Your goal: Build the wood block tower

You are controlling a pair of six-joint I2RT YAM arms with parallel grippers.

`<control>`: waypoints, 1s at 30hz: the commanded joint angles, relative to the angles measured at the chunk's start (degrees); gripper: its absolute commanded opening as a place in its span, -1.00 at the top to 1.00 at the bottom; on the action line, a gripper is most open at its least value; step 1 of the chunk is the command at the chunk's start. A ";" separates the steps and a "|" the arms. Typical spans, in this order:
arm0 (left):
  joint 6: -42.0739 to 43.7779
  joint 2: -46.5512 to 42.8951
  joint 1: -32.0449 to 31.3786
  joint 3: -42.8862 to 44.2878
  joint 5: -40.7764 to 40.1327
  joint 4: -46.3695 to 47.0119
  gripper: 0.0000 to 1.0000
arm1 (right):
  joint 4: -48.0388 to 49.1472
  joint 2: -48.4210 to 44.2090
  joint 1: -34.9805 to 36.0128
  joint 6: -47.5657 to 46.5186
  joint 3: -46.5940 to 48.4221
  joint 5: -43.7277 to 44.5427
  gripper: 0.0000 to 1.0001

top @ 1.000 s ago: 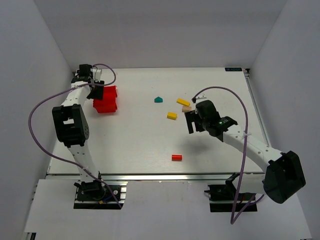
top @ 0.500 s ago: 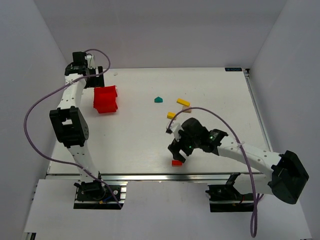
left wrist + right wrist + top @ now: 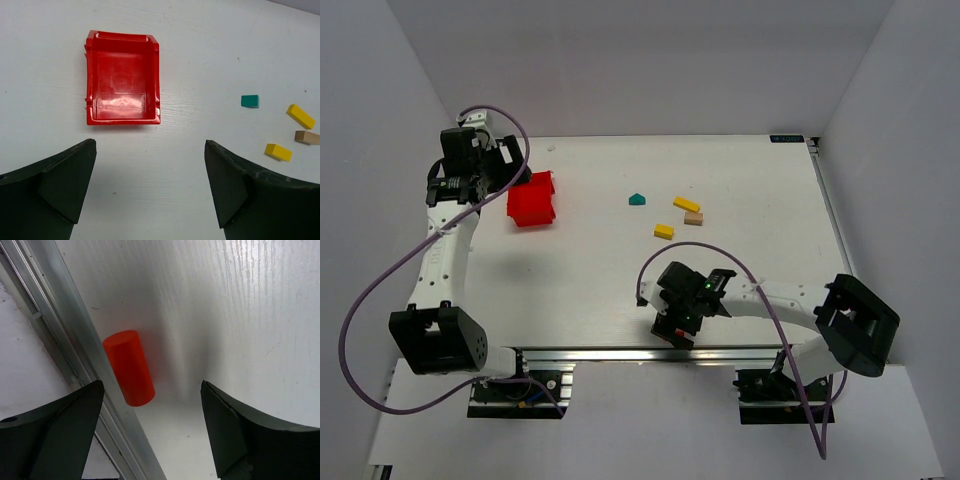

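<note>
My rt fingers (image 3: 65, 425) are spread wide and hold nothing, low over the near edge of the table (image 3: 590, 270). The red cylinder (image 3: 129, 367) lies on its side in the gap between them, closer to one finger than the other. As far as I can tell it touches neither. It rests flat on the table, just beside the metal rail (image 3: 45, 310) along that edge. From the top cam my rt wrist covers nearly all of it, and only a sliver of red shows.

My left fingers (image 3: 65, 180) are also spread w/ nothing in them, up at the far left of the table. They look down on the red bin (image 3: 122, 75), which sits open side up w/ its bare floor showing, apart from both fingertips.

The other blocks lie mid-table toward the far side, well apart from the cylinder and from both arms. There's a teal block (image 3: 249, 101), a long yellow block (image 3: 301, 116), a tan block (image 3: 307, 137) just beside it w/ a small gap, and a small yellow block (image 3: 278, 152) near those two. Each lies by itself, flat on the table, so the tower is not yet begun.

One writing-like thing is a small dark label (image 3: 786, 138) at the far rt edge of the table, too small to read.
</note>
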 commanded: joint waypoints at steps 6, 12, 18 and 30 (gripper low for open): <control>-2.26 -2.44 0.12 -1.88 -0.44 2.06 -0.96 | 6.37 -2.34 1.09 -0.64 -0.48 3.31 -0.34; -4.02 -4.63 0.21 -4.69 -2.72 1.71 -0.96 | 7.71 1.08 1.18 -1.25 -0.39 2.96 -0.15; -5.33 -7.36 0.12 -7.42 -2.19 3.03 -0.96 | 10.34 1.44 0.92 -0.72 0.93 6.47 0.49; -20.26 -8.95 0.12 -11.73 1.04 1.80 -0.96 | 20.10 6.35 -8.11 3.32 5.75 27.22 0.81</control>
